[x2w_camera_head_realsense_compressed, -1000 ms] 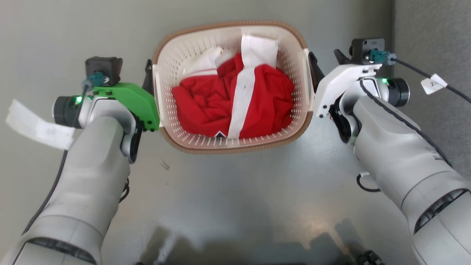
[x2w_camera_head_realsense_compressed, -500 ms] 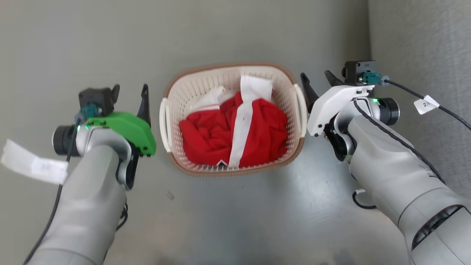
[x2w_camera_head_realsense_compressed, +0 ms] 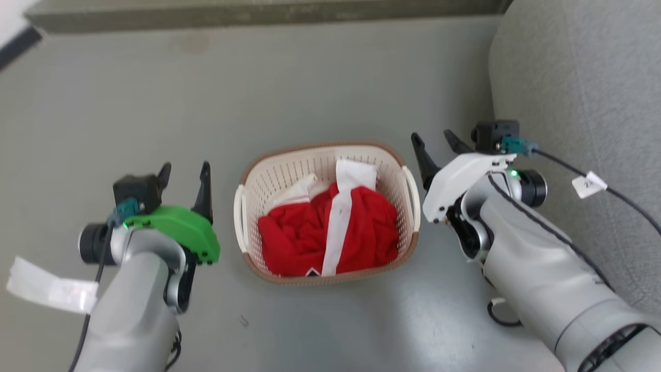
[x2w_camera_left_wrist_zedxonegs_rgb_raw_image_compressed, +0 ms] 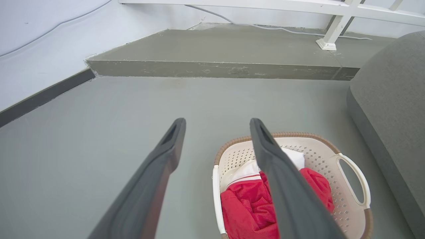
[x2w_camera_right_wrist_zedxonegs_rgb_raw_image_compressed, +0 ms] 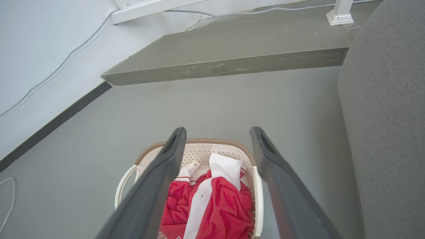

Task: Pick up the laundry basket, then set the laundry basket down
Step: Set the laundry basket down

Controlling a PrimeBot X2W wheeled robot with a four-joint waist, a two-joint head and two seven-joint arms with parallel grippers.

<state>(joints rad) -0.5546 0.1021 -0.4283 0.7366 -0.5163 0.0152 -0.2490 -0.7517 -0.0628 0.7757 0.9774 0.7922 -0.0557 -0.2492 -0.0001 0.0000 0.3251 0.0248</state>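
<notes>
The laundry basket [x2w_camera_head_realsense_compressed: 268,181] stands on the grey floor between my arms, cream-white and perforated with a brown rim and white loop handles, holding red and white clothes. My left gripper [x2w_camera_head_realsense_compressed: 185,175] is open, raised to the basket's left and apart from its handle. My right gripper [x2w_camera_head_realsense_compressed: 435,143] is open too, raised to the basket's right and clear of it. The basket [x2w_camera_left_wrist_zedxonegs_rgb_raw_image_compressed: 318,147] lies below and right of the left gripper [x2w_camera_left_wrist_zedxonegs_rgb_raw_image_compressed: 216,125] in the left wrist view. In the right wrist view the basket [x2w_camera_right_wrist_zedxonegs_rgb_raw_image_compressed: 197,149] lies below the right gripper [x2w_camera_right_wrist_zedxonegs_rgb_raw_image_compressed: 216,132].
A grey sofa [x2w_camera_head_realsense_compressed: 578,103] rises at the right, close to my right arm. A low concrete step [x2w_camera_head_realsense_compressed: 258,15] runs along the far edge, with a white wall and dark skirting [x2w_camera_left_wrist_zedxonegs_rgb_raw_image_compressed: 43,96] at the left. A white frame post [x2w_camera_left_wrist_zedxonegs_rgb_raw_image_compressed: 332,36] stands on the step.
Both grippers have risen from beside the basket's handles, still open. The camera has risen and tilted, so the basket looks smaller and lower in the picture.
</notes>
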